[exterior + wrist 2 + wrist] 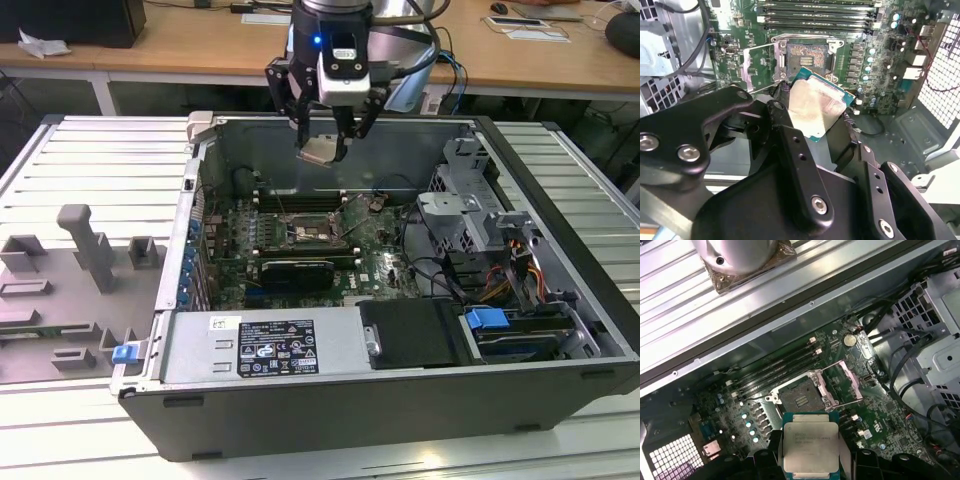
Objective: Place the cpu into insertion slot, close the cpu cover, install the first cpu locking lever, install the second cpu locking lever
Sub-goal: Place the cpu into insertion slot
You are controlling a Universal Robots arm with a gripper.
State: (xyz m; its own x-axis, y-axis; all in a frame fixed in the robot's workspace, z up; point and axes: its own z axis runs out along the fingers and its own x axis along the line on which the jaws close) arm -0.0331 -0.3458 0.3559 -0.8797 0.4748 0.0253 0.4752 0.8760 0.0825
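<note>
My gripper (325, 135) hangs above the far side of the open computer case, shut on the cpu (322, 150). In the first wrist view the cpu (811, 447) shows its silvery-grey face and green rim between the dark fingers (771, 460). In the second wrist view its pale top face shows, tilted. Below, the insertion slot (305, 232) (801, 397) (807, 55) lies bare in the middle of the green motherboard (380, 270). The cpu cover (847, 382) (757, 67) is swung open and lies beside the slot. The cpu is well above the slot and apart from it.
Long memory slots (775, 372) run along the slot's far side. A black card (295, 270) lies nearer the front. The labelled power supply (260, 345), a metal drive cage (470, 210) and cables (450, 280) crowd the case. A grey fixture (90, 250) stands at the exterior view's left.
</note>
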